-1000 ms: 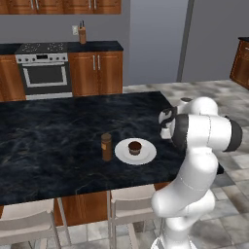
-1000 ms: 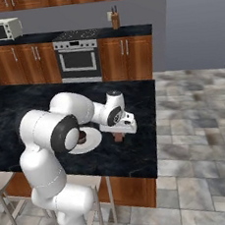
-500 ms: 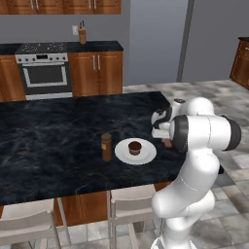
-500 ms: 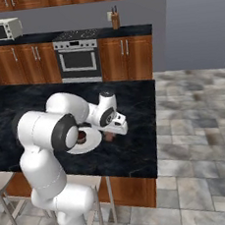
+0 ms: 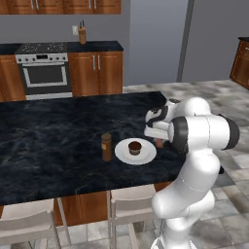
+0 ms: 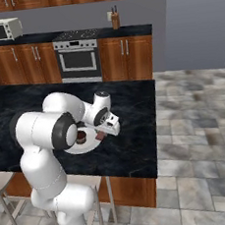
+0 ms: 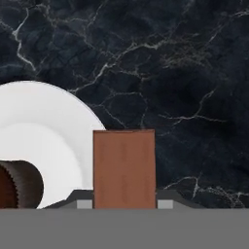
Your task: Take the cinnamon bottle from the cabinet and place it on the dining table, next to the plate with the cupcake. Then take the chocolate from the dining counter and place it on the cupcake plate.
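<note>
One gripper [image 7: 124, 204], seen in the hand view with its two dark tips at either side of one chocolate [image 7: 124, 168]; the tips press against the bar's two long edges, so the hand is pinched on it. The chocolate is a flat, plain rectangular bar, matte reddish-brown, no wrapper or markings visible, standing out straight from between the tips. In the right base view the same chocolate [image 6: 101, 135] hangs below the gripper [image 6: 103, 133], above the dark marble table [image 6: 134, 151], at the plate's edge. Just beside the bar, on its left in the hand view, lies one round white plate [image 7: 44, 131]; the bar's near corner overlaps the plate's rim in that view, but whether it touches the plate I cannot tell. One cupcake [image 7: 17, 185] sits on the plate, dark brown with a ribbed paper cup, cut off at the frame's edge. In the left base view the plate [image 5: 146, 154] and cupcake [image 5: 134, 147] sit just left of the gripper [image 5: 158, 141], and one cinnamon bottle [image 5: 106, 147] stands upright left of the plate, just beside its left rim: a small brown cylinder with a darker cap. Two pale stools [image 5: 129, 199] stand under the table's near edge. Well beyond the hand, against the back wall: one oven [image 5: 44, 73] with wooden cabinets [image 5: 97, 73] beside it, one knife block [image 5: 82, 34] on the counter, and one microwave [image 6: 4, 29].
</note>
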